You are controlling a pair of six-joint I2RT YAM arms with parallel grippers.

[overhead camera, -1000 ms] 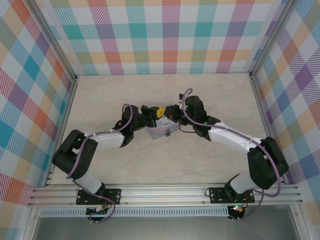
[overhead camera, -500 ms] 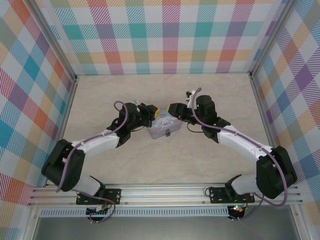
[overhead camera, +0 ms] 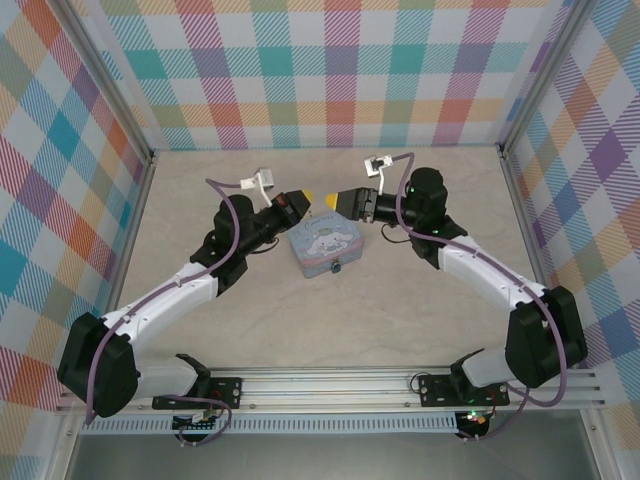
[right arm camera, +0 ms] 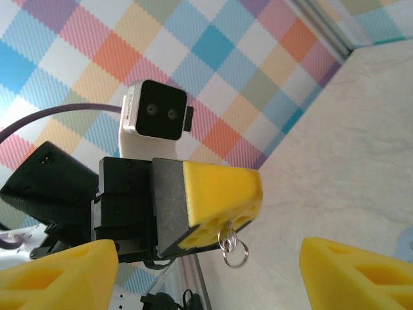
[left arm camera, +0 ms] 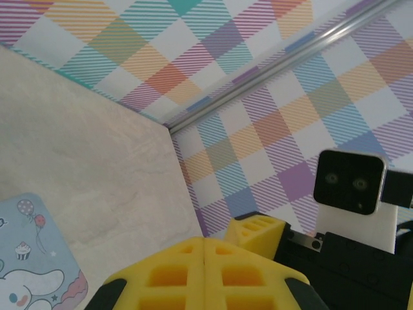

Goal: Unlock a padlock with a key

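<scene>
Aloft, left hand (overhead camera: 306,197) clamps key (right arm camera: 227,241) (ring (right arm camera: 237,265) dangling); right hand (overhead camera: 332,200) apart near tin's (overhead camera: 325,245) edge.

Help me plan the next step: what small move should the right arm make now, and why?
Probably ease the open right gripper forward to the small key ring dangling from the shut left gripper, since the two face each other above the tin.
</scene>
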